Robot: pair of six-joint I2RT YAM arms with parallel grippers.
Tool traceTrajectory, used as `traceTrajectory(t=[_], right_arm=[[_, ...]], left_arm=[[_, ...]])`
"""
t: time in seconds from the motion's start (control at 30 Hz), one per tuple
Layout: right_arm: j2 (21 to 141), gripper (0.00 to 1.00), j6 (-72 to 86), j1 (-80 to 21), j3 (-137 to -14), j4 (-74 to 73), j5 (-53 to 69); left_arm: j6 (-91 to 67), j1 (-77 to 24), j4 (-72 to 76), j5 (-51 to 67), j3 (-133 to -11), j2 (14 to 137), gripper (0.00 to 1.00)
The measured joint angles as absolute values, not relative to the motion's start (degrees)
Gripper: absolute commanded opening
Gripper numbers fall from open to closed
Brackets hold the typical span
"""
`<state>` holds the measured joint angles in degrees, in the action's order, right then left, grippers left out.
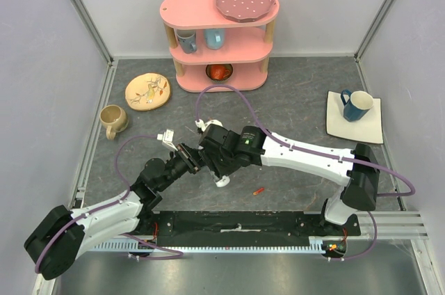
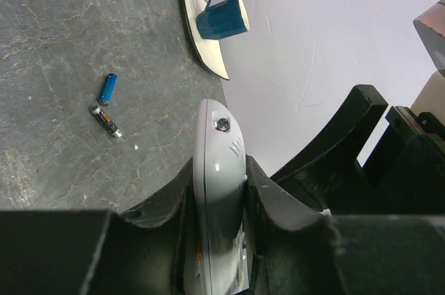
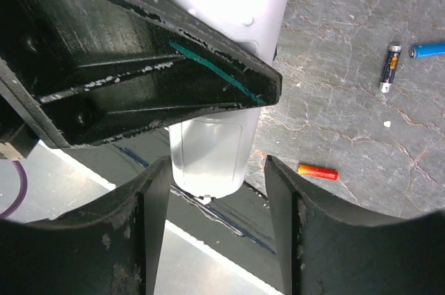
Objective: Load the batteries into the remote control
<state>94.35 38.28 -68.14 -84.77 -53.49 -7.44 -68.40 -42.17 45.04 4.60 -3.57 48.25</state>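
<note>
My left gripper (image 2: 220,166) is shut on the white remote control (image 2: 217,170) and holds it on edge above the table. In the right wrist view the remote (image 3: 212,145) hangs between my right gripper's (image 3: 217,170) open fingers; the left finger is close to it and the right one stands apart. From above only the remote's white end (image 1: 222,182) shows below the two meeting grippers. An orange-red battery (image 3: 318,171) lies on the table, also seen from above (image 1: 258,190). A blue battery (image 2: 107,89) and a dark grey battery (image 2: 106,120) lie side by side.
A blue mug (image 1: 356,105) stands on a white square plate (image 1: 372,131) at the right. A pink shelf (image 1: 221,41) with cups and a plate stands at the back. A beige mug (image 1: 113,120) and a patterned plate (image 1: 147,91) sit at the left. A small white piece (image 1: 167,137) is part of the left arm.
</note>
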Motion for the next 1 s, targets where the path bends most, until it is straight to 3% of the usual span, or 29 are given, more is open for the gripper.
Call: traceTrajectory(t=[0.3,0.5,0.63,0.77,1.0], right_arm=[[91.6,0.73,38.4,-68.1,-84.7,-52.4,-7.4],[82.5,0.79,37.9,-67.1,-79.8,-48.8,-7.2],[70.1,0.88,38.7,-62.4,-65.1,-37.4,-2.9],[60.0,0.90,41.0,-56.8,-50.1,-24.6,3.9],[56.6,0.91,47.7,-53.0,-33.0,-1.9,15.2]], left_arm=[[-68.4,-42.3,45.1,4.6,-3.6,48.4,0.02],[-68.4,-42.2,45.1,4.6,-3.6,48.4,0.02],[-68.4,-42.2,45.1,5.0,-3.6,47.7,0.02],[-68.7,-41.5,47.6,7.1,-3.4,47.3,0.02],[-70.3,-40.9,54.4,12.2,-3.1,51.4,0.02]])
